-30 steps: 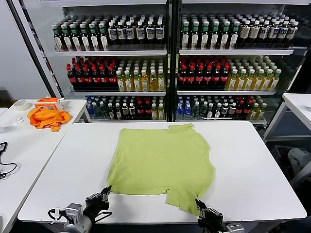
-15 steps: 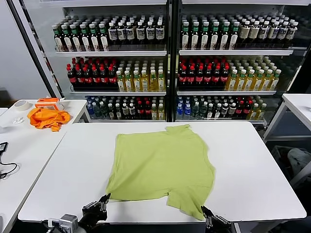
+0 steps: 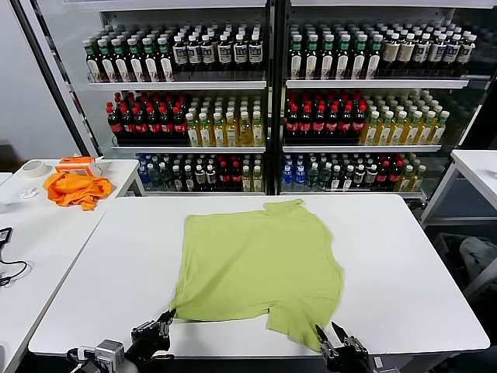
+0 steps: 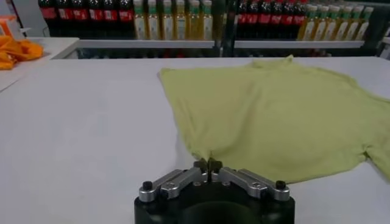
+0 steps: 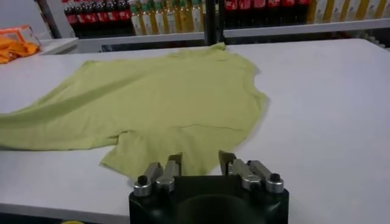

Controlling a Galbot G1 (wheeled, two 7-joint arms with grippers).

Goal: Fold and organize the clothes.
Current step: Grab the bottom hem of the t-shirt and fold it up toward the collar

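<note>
A lime T-shirt (image 3: 260,268) lies spread flat on the white surface (image 3: 404,256), its round neck toward the right and its hem toward the left. At the near edge the left claw (image 3: 161,327) sits at the shirt's near-left hem corner, and the left wrist view shows its fingers (image 4: 207,165) pressed together with the corner of the fabric meeting their tips; whether cloth is caught between them cannot be told. The right claw (image 3: 339,346) waits just beside the shirt's near-right sleeve, its fingers (image 5: 172,163) spread apart with the sleeve edge lying just ahead of them. Well to the left of the shirt, on a separate side table (image 3: 31,225), a crumpled orange cloth (image 3: 75,189) rests beside a roll of tape (image 3: 33,168).
</note>
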